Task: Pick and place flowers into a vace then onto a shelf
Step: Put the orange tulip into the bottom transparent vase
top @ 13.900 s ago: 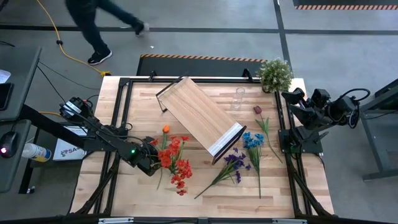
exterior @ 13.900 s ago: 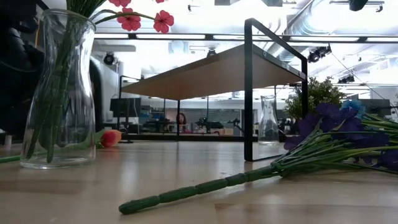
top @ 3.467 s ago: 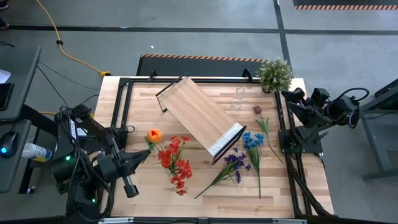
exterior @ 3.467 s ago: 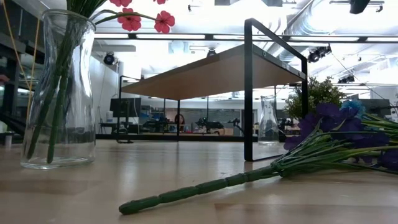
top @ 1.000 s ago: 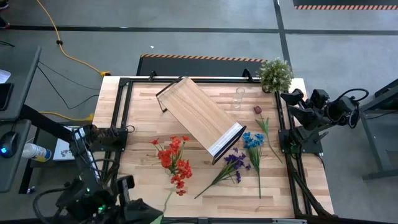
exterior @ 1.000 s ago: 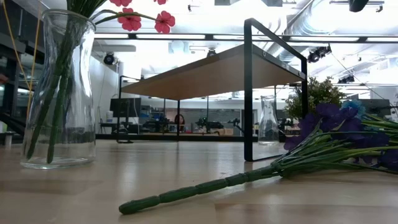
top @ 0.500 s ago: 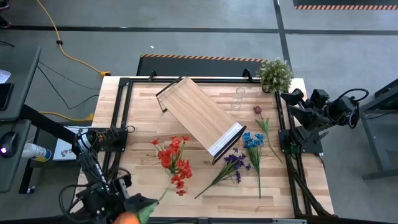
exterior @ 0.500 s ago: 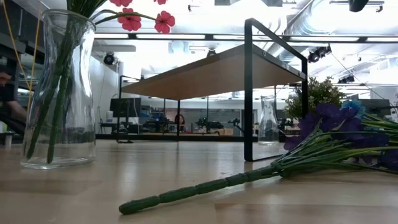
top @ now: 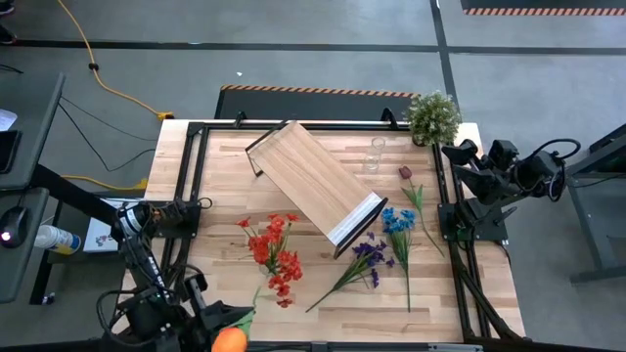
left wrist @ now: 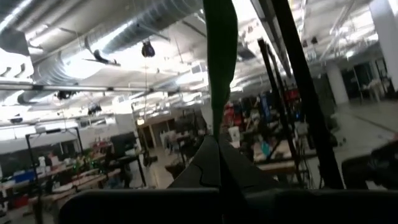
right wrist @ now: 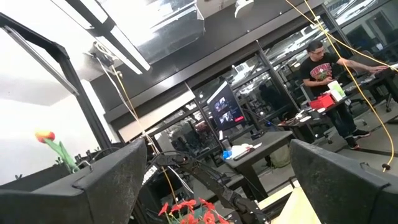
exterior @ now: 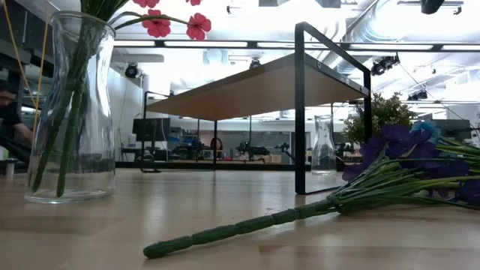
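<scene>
Left gripper [top: 217,321] at table's near-left edge, clamped on orange flower [top: 229,339], bloom just beside fingers, stem between them. Right gripper [top: 453,154] parked wide open at far right, well apart. Shelf [top: 315,191] mid-table.

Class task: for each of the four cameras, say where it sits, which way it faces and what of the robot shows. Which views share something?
High: overhead, facing down on the table; left gripper holds the orange flower, right gripper at the right edge.
Low: tabletop height, level under the shelf; no arm plainly shows.
Left wrist: faces the ceiling; own shut fingers on a green stem.
Right wrist: faces the room; own open fingers.
Shared: high and right wrist both show the orange flower.
</scene>
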### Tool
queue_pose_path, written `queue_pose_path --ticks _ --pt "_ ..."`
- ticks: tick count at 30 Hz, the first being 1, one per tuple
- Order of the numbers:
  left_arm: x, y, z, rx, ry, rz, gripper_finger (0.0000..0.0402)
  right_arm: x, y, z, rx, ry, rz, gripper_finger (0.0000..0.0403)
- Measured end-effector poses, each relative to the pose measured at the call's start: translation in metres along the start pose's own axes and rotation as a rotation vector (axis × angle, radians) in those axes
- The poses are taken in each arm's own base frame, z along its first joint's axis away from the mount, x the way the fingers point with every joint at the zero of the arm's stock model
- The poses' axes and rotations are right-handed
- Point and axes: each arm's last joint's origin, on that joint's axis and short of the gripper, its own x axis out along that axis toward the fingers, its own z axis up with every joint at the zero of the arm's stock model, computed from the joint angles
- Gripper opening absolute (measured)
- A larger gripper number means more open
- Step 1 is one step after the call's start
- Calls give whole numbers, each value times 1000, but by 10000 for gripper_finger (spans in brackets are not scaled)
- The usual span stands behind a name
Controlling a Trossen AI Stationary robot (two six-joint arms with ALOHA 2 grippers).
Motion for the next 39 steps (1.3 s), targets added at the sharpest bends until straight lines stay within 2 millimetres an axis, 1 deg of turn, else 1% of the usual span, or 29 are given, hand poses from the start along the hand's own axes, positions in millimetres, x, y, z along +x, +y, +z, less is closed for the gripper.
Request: queue_pose_path --ticks 5,12,18,26,32,35,39 --pt "-4 -7 -17 5 30 -15 20 0 0 0 13 0 0 381" --pt "-8 -11 -27 -21 76 -22 20 0 0 0 30 0 0 381" --pt "-14 -16 -43 -28 87 -40 20 0 1 0 49 8 20 381" --pt "-22 -21 -63 19 137 -52 20 0 1 0 72 13 35 381" --pt "-26 -13 -80 67 184 -51 20 0 1 0 104 14 35 381" --pt "-29 -2 -86 61 185 -57 20 0 1 0 106 14 35 381" --pt "-37 15 -102 29 110 -107 20 0 1 -1 106 15 34 381"
